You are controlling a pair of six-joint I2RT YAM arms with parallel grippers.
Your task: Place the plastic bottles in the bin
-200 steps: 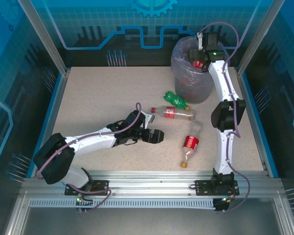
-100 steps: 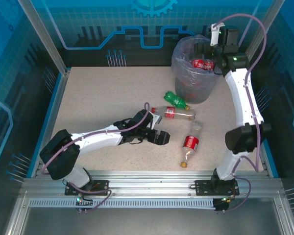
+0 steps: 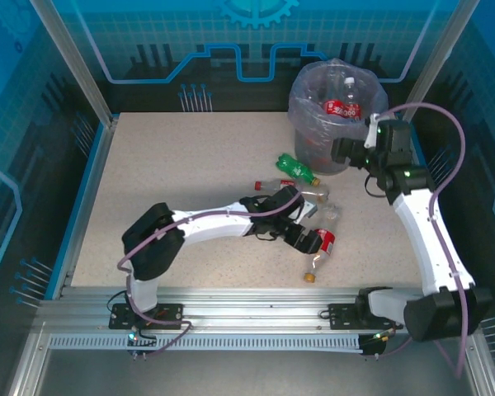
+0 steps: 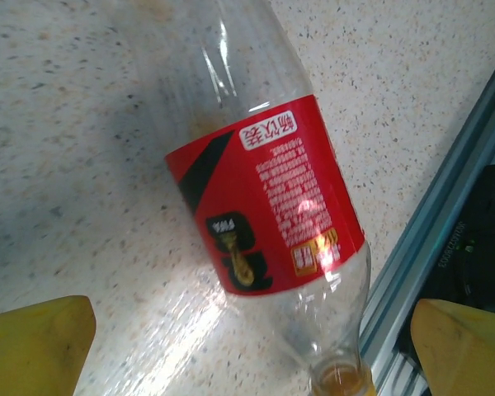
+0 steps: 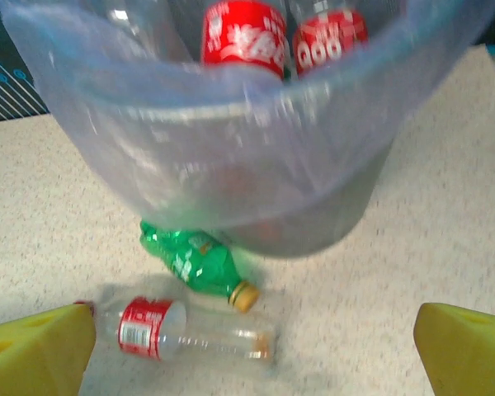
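Noting my right gripper (image 3: 345, 152) backed off the bin (image 3: 307, 124), drop done; left gripper (image 3: 307, 238) now over a bottle (image 4: 264, 198) before the bin, both wide open.

A speckled beige tabletop (image 3: 173, 173) fills the middle of the enclosure, edged left and right by thin blue strips (image 3: 87, 194). Slanted aluminium posts (image 3: 74, 62) rise from its far corners. The walls are translucent blue panels (image 3: 190, 33) printed with a fine grid, circuit-like lines and a gear emblem (image 3: 257, 10) at top centre. Along the near edge runs a grooved aluminium rail (image 3: 256, 301), and below it what looks like a slotted cable duct (image 3: 231, 341). The light is even and cool, casting soft shadows on the tabletop.
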